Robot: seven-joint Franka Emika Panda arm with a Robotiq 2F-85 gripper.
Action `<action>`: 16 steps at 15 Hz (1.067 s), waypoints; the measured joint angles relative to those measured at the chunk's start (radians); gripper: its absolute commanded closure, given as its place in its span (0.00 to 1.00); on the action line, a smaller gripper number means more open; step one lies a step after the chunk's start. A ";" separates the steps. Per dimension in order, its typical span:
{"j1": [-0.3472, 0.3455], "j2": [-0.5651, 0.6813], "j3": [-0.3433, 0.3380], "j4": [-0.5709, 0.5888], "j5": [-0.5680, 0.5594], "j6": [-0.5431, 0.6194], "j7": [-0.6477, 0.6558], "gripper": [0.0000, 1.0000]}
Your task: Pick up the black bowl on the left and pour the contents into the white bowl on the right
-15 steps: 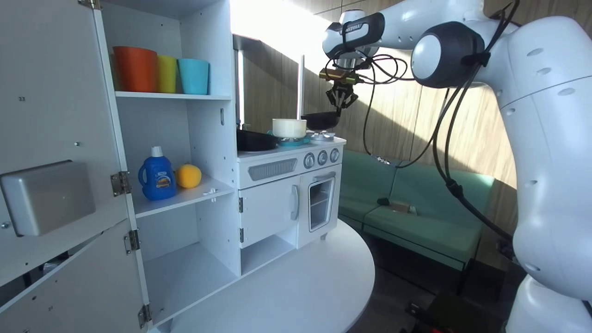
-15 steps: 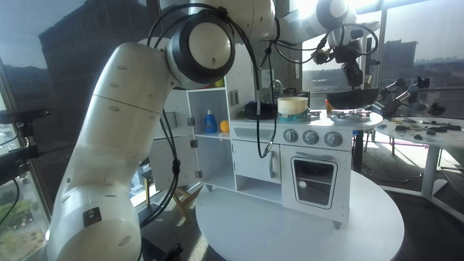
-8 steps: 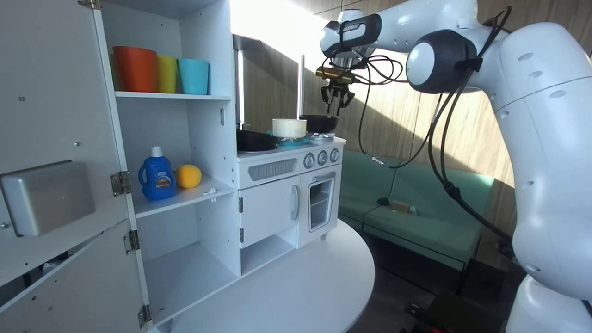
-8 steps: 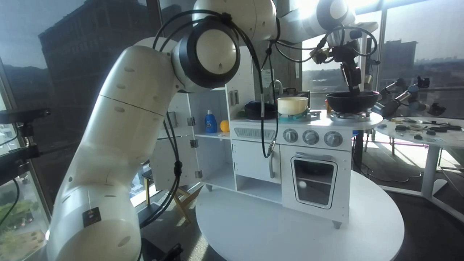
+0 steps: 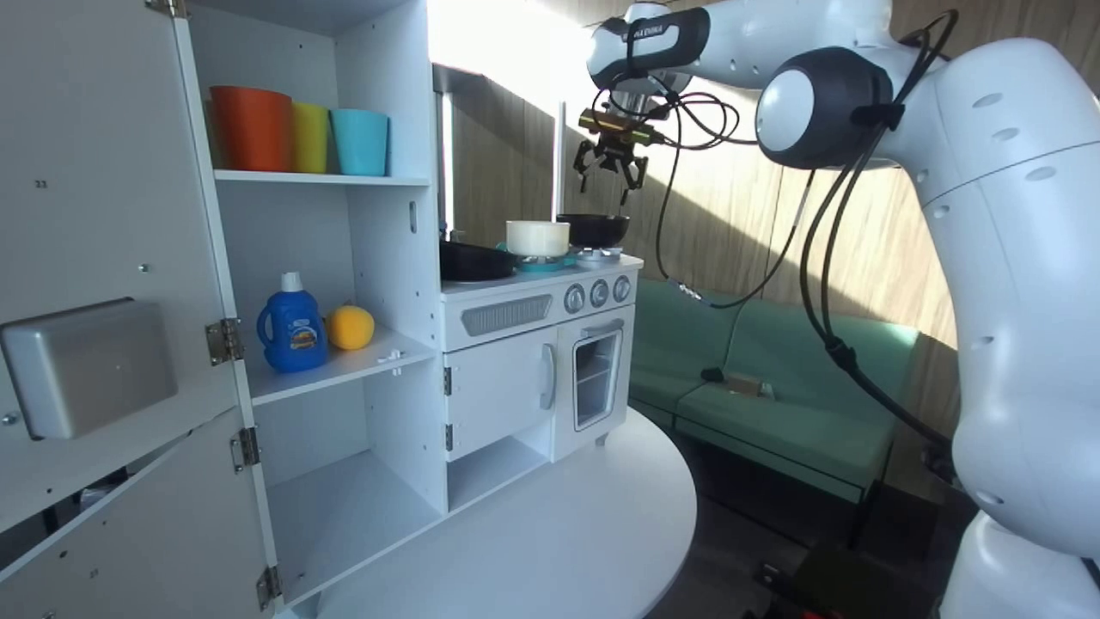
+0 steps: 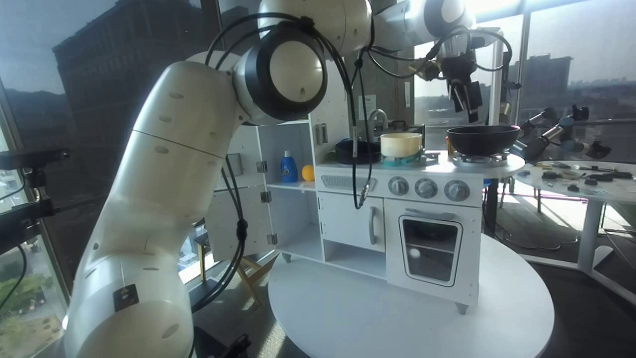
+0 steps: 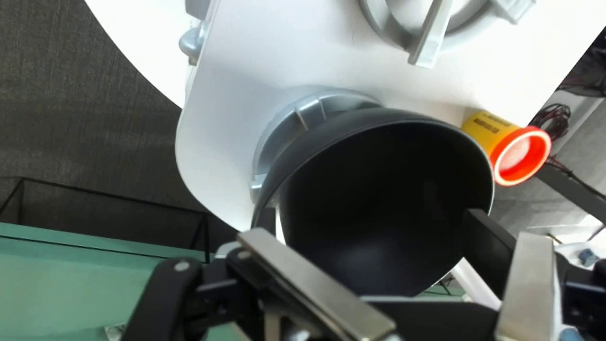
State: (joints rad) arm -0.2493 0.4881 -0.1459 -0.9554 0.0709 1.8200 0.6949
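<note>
The black bowl (image 5: 593, 230) rests on the burner at the end of the toy stove, shown in both exterior views. Its dark inside (image 7: 378, 189) fills the middle of the wrist view, and no contents can be made out there. Beside it, on a teal-ringed burner, stands the white bowl (image 6: 401, 145), cream-coloured and upright; the wrist view does not include it. My gripper (image 5: 603, 191) hovers just above the black bowl with its fingers spread wide and nothing between them. Seen from the wrist, the fingertips (image 7: 476, 220) overlap the bowl's two sides.
A wide, flat black pan (image 6: 358, 151) sits beyond the white bowl. Close to the black bowl is a yellow container (image 7: 506, 147) with a red-orange rim. Cabinet shelves hold cups (image 5: 359, 142), a blue bottle (image 5: 296, 327) and a yellow ball (image 5: 351, 327). Arm cables (image 6: 365, 191) hang before the stove.
The black bowl, held by its rim above the burner a second ago, has come down onto it. My fingers have let go, spread apart and risen clear of the bowl.
</note>
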 measured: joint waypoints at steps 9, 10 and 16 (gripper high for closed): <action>0.021 -0.106 0.072 -0.002 -0.010 -0.260 -0.299 0.00; 0.030 -0.120 0.078 -0.007 -0.013 -0.279 -0.336 0.00; 0.076 -0.190 0.106 -0.081 -0.037 -0.329 -0.501 0.00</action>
